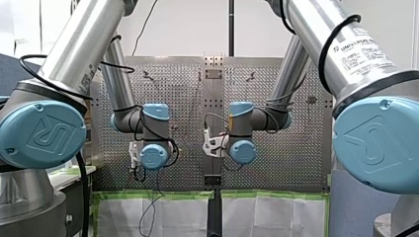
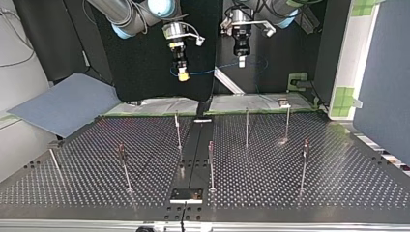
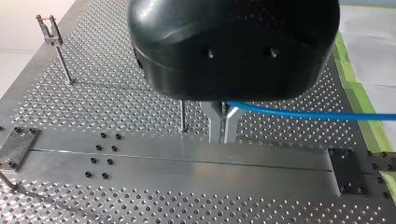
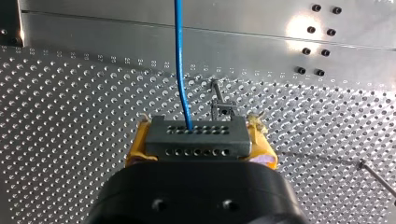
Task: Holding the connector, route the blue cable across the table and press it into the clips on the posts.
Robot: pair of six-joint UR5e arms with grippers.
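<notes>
Blue cable [image 3: 303, 113] fr. L hand [image 3: 221, 136] to connector [image 4: 196, 140] in R hand [image 4: 201, 133]

My left gripper [image 3: 223, 126] is hanging raised, pointing down, pinching the blue cable [image 3: 303, 113]; my right gripper [image 4: 198, 133] is alongside, clamping the connector [image 4: 196, 145].

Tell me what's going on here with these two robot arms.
My right gripper grips the grey connector between its yellow pads, and the blue cable runs out of it. My left gripper pinches that cable further along. Both hang above the perforated table, with the cable slung between them. None of the posts has the cable in its clip yet.
</notes>
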